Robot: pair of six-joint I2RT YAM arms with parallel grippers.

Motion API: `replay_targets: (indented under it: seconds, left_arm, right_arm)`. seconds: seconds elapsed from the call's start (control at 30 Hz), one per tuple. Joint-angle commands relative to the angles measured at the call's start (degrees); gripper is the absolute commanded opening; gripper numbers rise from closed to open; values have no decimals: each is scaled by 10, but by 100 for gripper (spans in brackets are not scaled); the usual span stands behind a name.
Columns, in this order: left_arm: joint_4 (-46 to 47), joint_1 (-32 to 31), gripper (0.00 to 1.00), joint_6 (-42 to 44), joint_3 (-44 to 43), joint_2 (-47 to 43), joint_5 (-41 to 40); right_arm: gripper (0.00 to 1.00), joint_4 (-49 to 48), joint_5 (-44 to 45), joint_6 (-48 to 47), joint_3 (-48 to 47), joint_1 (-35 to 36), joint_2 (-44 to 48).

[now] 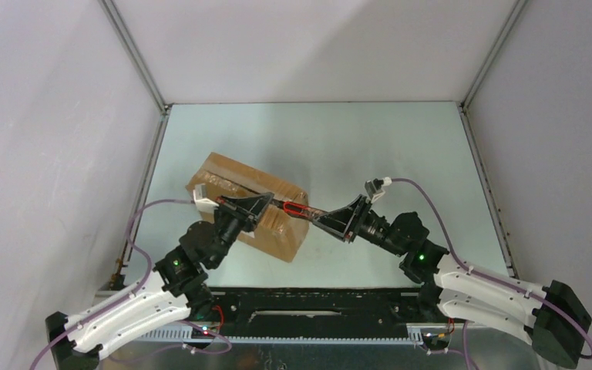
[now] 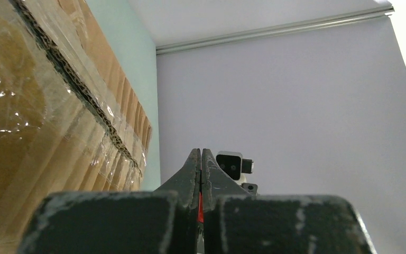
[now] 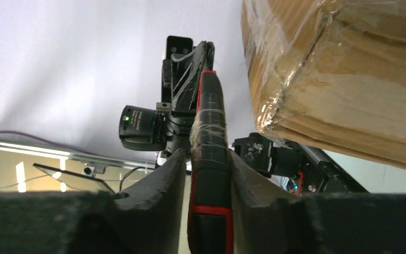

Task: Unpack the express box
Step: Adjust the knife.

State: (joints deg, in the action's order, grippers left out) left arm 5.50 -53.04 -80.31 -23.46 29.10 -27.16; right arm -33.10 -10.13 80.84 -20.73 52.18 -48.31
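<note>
Brown tape-sealed corrugated cardboard box [image 1: 235, 176], slim black-and-red cutter [image 3: 210, 132] clamped in right gripper [image 3: 207, 156], left gripper [image 2: 200, 159] pinched on its far end.

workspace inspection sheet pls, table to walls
surface: pale green table
job's things: express box taped shut, lying skewed left of centre; red-black tool over its right end
clutter: nothing seen
grippers: left gripper shut on one end of the tool; right gripper shut on the other end
cables: purple cables along both arms
surroundings: white walls, metal frame posts
</note>
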Motion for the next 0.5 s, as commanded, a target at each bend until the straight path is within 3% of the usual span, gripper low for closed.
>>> replay_targets:
  seconds: [0.0,0.1,0.17,0.27,0.3,0.37,0.47]
  left_arm:
    - [16,-6,0,34,-20,-12,11]
    - [16,-7,0,34,-12,-23,15]
    - [10,-7,0,38,-12,-29,20]
    - [-7,-7,0,62,-25,-28,38]
    - [-44,-7,6,70,-42,-24,38]
    - [-137,-6,38,96,-85,-16,36]
    - [-239,-2,56,143,-148,1,35]
  right_arm:
    - [32,16,41,-21,-26,-7,25]
    - [18,13,39,-22,-26,-14,28]
    - [3,16,36,-22,-26,-19,29]
    - [0,41,39,-31,-26,-21,41]
    - [0,61,42,-32,-25,-21,50]
    - [0,105,53,-34,-14,-24,79]
    - [0,141,66,-28,23,-34,140]
